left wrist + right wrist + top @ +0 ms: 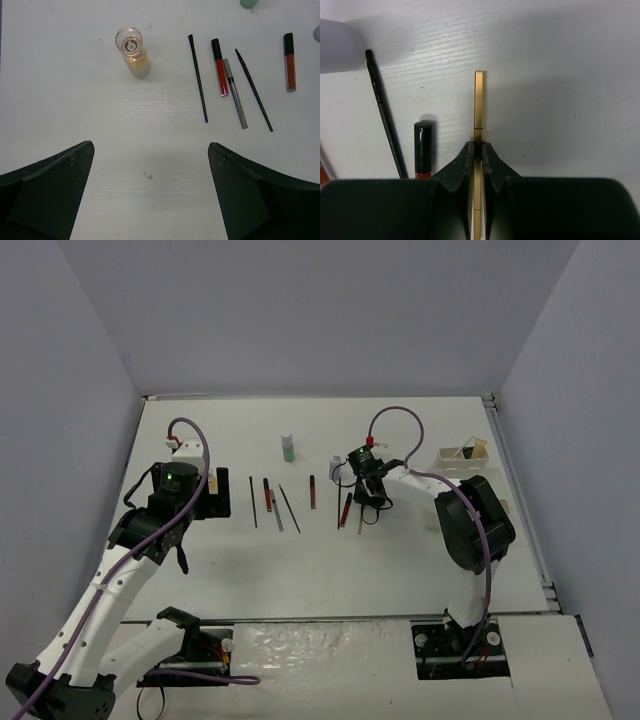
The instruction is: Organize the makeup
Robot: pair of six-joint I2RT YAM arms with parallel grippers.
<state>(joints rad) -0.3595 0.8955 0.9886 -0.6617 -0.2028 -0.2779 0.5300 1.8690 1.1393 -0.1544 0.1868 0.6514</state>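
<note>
The right gripper (pixel 478 150) was pinched tight on the gold stick (pixel 478 100), which pointed to twelve o'clock on the table (pixel 560 75). Held so thinly, it might swivel or slip on lifting, or nudge the red tube (pixel 423 150) at nine. The left gripper (pixel 151 146) gaped, holding nothing.

the left tool (pixel 151 152) hangs over the white bench (pixel 65 110), its two dark fingers (pixel 55 190) spread wide with nothing between them. ahead on the left stands a beige bottle (pixel 133 57) with a clear cap. well to its right lie a thin black brush (pixel 198 79), a black-capped red tube (pixel 220 67), a checkered pencil (pixel 235 93) just beside it, a slanted black stick (pixel 254 90) and a second red tube (pixel 289 61). a green object (pixel 248 3) is cut off by the top edge.
</note>
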